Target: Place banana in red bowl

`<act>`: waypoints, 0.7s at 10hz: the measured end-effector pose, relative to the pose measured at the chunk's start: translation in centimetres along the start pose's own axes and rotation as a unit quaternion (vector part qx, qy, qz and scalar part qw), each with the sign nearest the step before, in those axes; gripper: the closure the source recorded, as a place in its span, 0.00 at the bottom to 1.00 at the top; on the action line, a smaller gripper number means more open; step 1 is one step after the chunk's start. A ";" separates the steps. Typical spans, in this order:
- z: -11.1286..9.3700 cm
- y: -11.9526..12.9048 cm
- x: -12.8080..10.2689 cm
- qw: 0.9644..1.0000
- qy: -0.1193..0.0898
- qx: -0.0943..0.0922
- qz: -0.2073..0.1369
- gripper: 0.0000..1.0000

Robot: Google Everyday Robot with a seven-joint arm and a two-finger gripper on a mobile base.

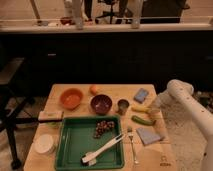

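Claw (153, 113) low at worktop's (165, 156) 3 o'clock edge, pressed together, right at banana's (140, 108) right tip; grip on it not discernible. Banana lies on worktop between metal cup (123, 106) and claw. Red bowl (71, 98) at 10 o'clock, well apart.

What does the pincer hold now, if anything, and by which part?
The pincer, low over the right side of the table, appears shut on the banana, by its right-hand end.
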 end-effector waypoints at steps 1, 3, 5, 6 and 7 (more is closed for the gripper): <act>-1.7 0.2 -0.2 1.000 -0.002 0.007 -0.001 1.00; -4.2 0.4 -0.6 1.000 -0.005 0.019 -0.004 1.00; -6.2 0.4 -0.7 0.999 -0.013 0.035 -0.007 1.00; -6.5 0.4 -1.0 0.999 -0.016 0.036 -0.010 1.00; -7.7 0.8 -3.7 0.998 -0.029 0.043 -0.036 1.00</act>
